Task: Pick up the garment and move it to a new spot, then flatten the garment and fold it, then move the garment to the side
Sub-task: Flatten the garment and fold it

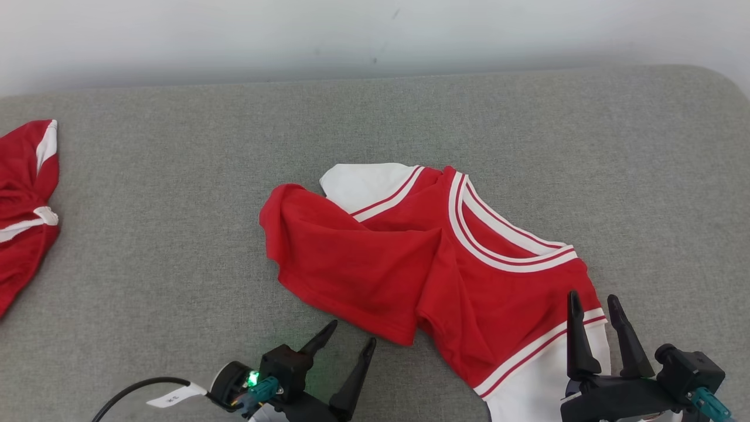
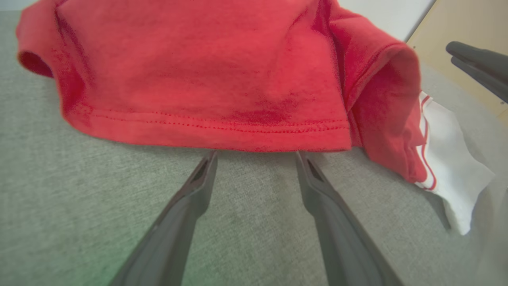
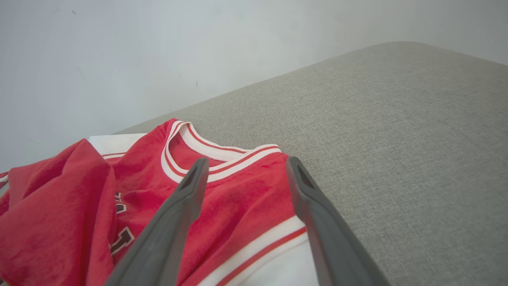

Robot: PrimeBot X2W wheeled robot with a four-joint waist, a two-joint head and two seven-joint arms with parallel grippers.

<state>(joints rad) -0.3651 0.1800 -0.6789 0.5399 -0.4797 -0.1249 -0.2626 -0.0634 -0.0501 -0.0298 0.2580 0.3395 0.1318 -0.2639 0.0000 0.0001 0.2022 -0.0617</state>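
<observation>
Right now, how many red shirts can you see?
2. The middle shirt lies rumpled in the centre; the left shirt sits at the head view's left edge, partly cut off. More may be hidden beyond it.

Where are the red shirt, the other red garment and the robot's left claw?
Shirt (image 1: pixel 375 264), head view: its folded-over red body.
Other garment (image 1: pixel 23 181), head view: red cloth by the left edge.
Left gripper (image 1: pixel 353 331), head view: midway between its open fingertips.
</observation>
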